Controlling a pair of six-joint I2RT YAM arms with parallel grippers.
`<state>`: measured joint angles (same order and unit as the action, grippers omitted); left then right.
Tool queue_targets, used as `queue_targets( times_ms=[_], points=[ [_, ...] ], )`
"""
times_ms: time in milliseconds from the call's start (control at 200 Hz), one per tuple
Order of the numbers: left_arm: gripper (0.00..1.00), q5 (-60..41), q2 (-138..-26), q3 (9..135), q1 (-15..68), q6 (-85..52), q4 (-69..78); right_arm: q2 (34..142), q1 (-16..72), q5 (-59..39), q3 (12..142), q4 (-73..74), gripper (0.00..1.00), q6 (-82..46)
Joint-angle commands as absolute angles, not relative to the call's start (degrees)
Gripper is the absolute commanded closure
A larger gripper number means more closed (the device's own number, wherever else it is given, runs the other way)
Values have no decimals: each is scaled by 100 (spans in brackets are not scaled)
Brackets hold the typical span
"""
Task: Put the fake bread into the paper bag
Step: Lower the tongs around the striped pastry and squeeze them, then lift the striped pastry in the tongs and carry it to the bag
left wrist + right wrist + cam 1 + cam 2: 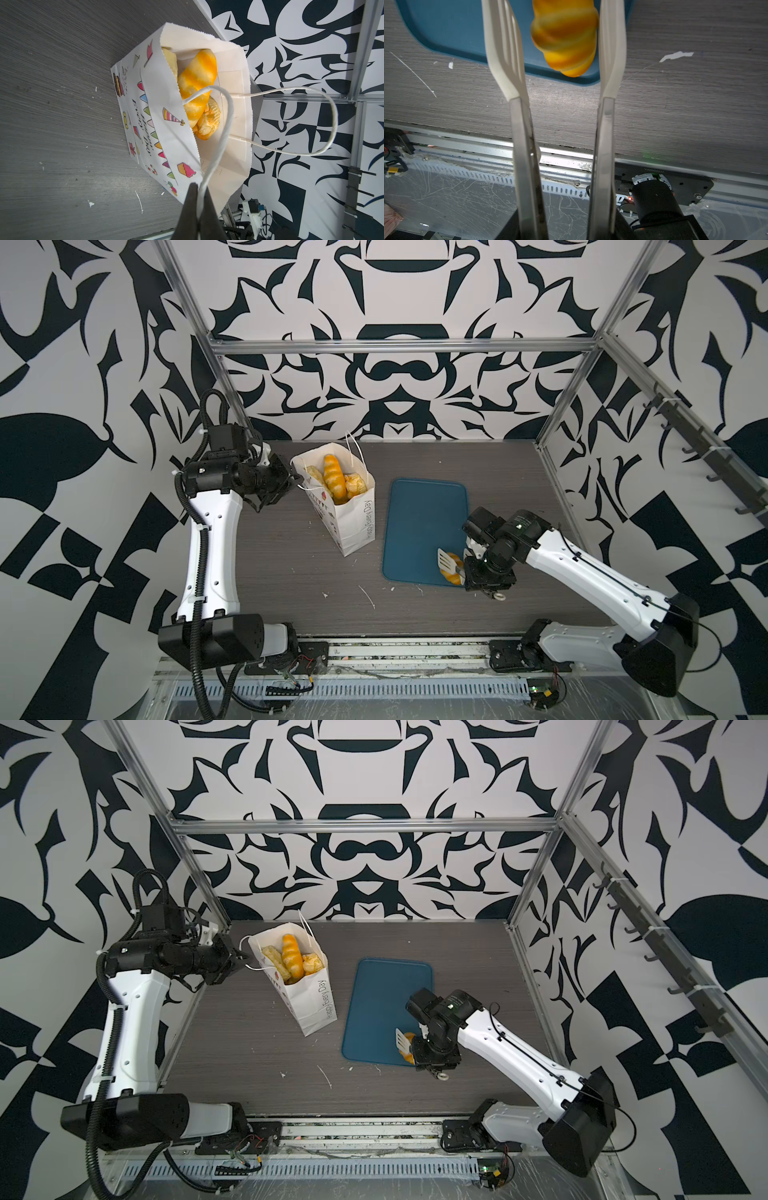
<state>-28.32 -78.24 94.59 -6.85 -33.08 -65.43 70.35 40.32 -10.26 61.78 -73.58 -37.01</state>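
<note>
The paper bag [353,526] [309,1006] [158,124] stands upright and open at the back left. Several pieces of fake bread [334,479] [291,959] [197,83] fill it, a long loaf among them. My left gripper [297,481] [245,961] [199,195] is shut on the bag's near cord handle [220,145]. My right gripper [469,572] [419,1052] [562,224] holds white-tipped metal tongs [445,560] [504,52]. The tong blades stand apart around a croissant [454,574] [409,1052] [564,37] at the tray's near right corner. One blade touches the croissant; a gap shows at the other.
The teal-blue tray [419,522] [382,1002] [446,31] lies right of the bag on the dark wood-grain table. White flecks mark the tabletop near the front. Aluminium frame posts stand at the back corners, and a metal rail runs along the front edge.
</note>
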Motion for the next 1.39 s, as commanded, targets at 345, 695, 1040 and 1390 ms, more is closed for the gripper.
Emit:
queue_targets(
  times_ms=[345, 695, 1040, 1390],
  points=[
    [100, -2887, -7798, 9442, -686, -3323, -6648, 7208, 4025, -1017, 6029, -7309, 50, -3481],
    [100, -2865, -7796, 9458, -686, -3329, -6630, 7539, 4034, -947, 6174, -7250, 52, -3367],
    [100, -2882, -7832, 9503, -693, -3353, -6601, 7581, 4035, -688, 6508, -7341, 62, -3340],
    [100, -2852, -7884, 9665, -686, -3340, -6675, 8031, 4034, -589, 7556, -7337, 64, -3271]
  ],
)
